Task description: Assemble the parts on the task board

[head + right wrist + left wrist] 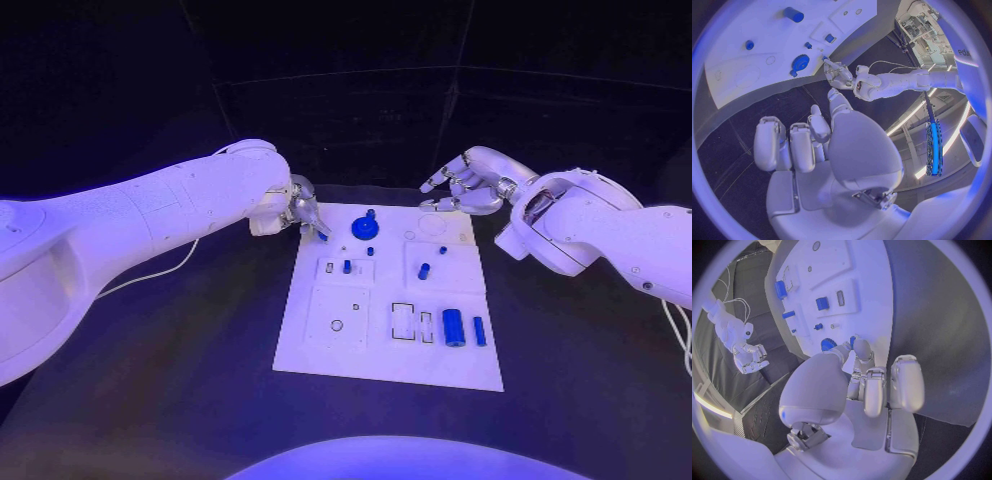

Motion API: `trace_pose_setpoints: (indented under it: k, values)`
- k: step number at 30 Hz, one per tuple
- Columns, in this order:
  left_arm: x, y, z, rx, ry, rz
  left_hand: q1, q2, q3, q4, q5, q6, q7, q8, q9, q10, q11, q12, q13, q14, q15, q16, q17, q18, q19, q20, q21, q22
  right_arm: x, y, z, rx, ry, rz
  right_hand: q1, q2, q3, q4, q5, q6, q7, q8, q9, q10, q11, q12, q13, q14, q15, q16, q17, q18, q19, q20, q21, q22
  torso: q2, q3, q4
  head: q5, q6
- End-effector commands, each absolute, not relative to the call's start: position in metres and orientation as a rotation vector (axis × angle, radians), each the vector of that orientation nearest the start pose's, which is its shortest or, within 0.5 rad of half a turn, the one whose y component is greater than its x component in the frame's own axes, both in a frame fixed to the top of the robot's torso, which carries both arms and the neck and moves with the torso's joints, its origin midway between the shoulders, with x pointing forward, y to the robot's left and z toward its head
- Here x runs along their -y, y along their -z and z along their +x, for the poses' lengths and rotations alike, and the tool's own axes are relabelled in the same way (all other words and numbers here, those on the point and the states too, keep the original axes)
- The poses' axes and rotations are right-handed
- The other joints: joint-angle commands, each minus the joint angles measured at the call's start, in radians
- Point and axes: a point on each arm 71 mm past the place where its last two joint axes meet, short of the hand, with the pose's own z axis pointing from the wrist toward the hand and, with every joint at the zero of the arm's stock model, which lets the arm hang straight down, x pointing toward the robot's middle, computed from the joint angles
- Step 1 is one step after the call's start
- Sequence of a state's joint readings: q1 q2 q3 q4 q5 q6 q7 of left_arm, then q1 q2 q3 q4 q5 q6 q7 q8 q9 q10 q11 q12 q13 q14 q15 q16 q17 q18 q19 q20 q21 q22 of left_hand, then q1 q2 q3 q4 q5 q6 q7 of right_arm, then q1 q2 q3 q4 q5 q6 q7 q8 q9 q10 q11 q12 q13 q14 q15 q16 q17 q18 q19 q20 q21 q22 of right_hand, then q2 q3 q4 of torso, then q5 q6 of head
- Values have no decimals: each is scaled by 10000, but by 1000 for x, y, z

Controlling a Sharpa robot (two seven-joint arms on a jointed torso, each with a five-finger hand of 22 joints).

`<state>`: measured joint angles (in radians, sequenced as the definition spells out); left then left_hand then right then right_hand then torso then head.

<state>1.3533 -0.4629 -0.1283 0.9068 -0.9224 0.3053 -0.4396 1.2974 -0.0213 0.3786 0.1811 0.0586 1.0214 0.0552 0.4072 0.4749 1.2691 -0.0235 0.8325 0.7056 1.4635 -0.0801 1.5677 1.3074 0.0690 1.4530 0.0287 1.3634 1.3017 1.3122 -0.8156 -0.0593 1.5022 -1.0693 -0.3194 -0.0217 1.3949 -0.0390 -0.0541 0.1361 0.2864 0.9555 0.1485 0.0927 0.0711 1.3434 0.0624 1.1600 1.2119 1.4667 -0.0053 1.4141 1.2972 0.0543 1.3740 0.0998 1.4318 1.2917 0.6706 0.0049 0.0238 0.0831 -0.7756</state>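
The flat white rectangular task board (325, 355) lies mid-counter on the black counter (159, 400), carrying small blue parts: a round blue knob (365, 229) near its far edge, a blue cylinder (453, 327) nearer. The left hand (299, 212) rests at the board's far-left corner, fingers curled, holding a small blue part. The right hand (469, 185) hovers beyond the far-right corner, fingers apart, empty.

Black table (173, 400), thin white cable (152, 272) hanging from the left arm

The black table (173, 400) is being occupied at its middle by the white board (325, 360), lying flat.
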Motion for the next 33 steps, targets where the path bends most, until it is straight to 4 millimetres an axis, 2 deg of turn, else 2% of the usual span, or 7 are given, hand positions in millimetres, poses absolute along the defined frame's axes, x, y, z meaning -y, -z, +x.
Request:
trace_pose_setpoints:
  k: [1, 8, 10, 12, 18, 21, 33]
  values:
    - [-201, 196, 581, -23200, 4151, -3848, -214, -62, 1582, -1371, 34, 39, -17, 93, 18, 96, 8, 91, 24, 1073, 12, 31, 2634, -51, 13, 16, -46, 21, 193, 137, 506, -16502, -8844, 1132, 7, 86, -25, -47, 69, 42, 10, 37, -7, -31, -16, -40, 3, 480, -74, -63, 7, 110, -37, -1, -47, -5, -1, 15, 2, 39, 38]
    - [-205, 194, 566, -22934, 4614, -4228, -575, -230, 2040, -1486, 256, 63, -57, 246, 80, 222, -19, 206, 95, 1073, -18, 31, 2634, -54, 29, -3, -44, 43, 194, 137, 507, -16520, -8798, 1156, 7, 86, -25, -47, 69, 42, 10, 37, -7, -31, -16, -40, 3, 480, -74, -63, 7, 110, -37, -1, -47, -5, -5, 4, 37, 52, 17]
    - [-207, 197, 558, -22780, 4659, -4279, -751, -345, 2253, -1572, 601, 76, -76, 337, 116, 290, -34, 279, 149, 1073, -37, 31, 2634, -63, 54, -21, -14, 89, 194, 138, 507, -16528, -8788, 1158, 7, 87, -25, -47, 69, 43, 10, 37, -7, -31, -16, -39, 4, 480, -74, -63, 7, 109, -36, -1, -46, -5, -15, 13, 32, 83, 23]
    - [-206, 201, 550, -22678, 4644, -4163, -821, -394, 2361, -1624, 689, 76, -86, 379, 128, 319, -45, 305, 166, 1073, -44, 31, 2634, -72, 74, -28, 16, 131, 194, 138, 507, -16537, -8787, 1154, 12, 95, -27, -46, 72, 49, 10, 41, -6, -27, -17, -33, 7, 481, -74, -64, 9, 109, -33, -2, -46, -1, -31, 23, 29, 99, 1]
    - [-202, 211, 532, -22423, 4428, -3322, -882, -454, 2472, -1690, 722, 87, -101, 430, 141, 374, -59, 368, 219, 1073, -54, 31, 2634, -82, 97, -36, 51, 177, 193, 138, 508, -16557, -8793, 1139, 12, 95, -27, -46, 72, 49, 10, 41, -6, -27, -17, -33, 7, 481, -74, -64, 9, 109, -33, -2, -46, -1, -34, 26, 53, 108, -39]
    - [-199, 215, 525, -22355, 4323, -2924, -898, -469, 2514, -1714, 728, 90, -105, 446, 144, 383, -64, 367, 212, 1073, -58, 31, 2634, -83, 100, -40, 55, 183, 193, 138, 508, -16567, -8797, 1132, 12, 95, -27, -46, 72, 49, 10, 41, -6, -27, -17, -33, 7, 481, -74, -64, 9, 109, -33, -2, -46, -1, -34, 26, 38, 123, -60]
    - [-190, 218, 518, -22099, 3948, -1820, -951, -534, 2638, -1796, 745, 101, -114, 492, 150, 411, -74, 367, 198, 1073, -63, 31, 2634, -81, 97, -44, 44, 176, 191, 139, 509, -16587, -8818, 1109, 12, 95, -27, -46, 72, 49, 10, 41, -6, -27, -17, -33, 7, 481, -74, -64, 9, 109, -33, -2, -46, -1, -21, 22, 21, 130, -75]
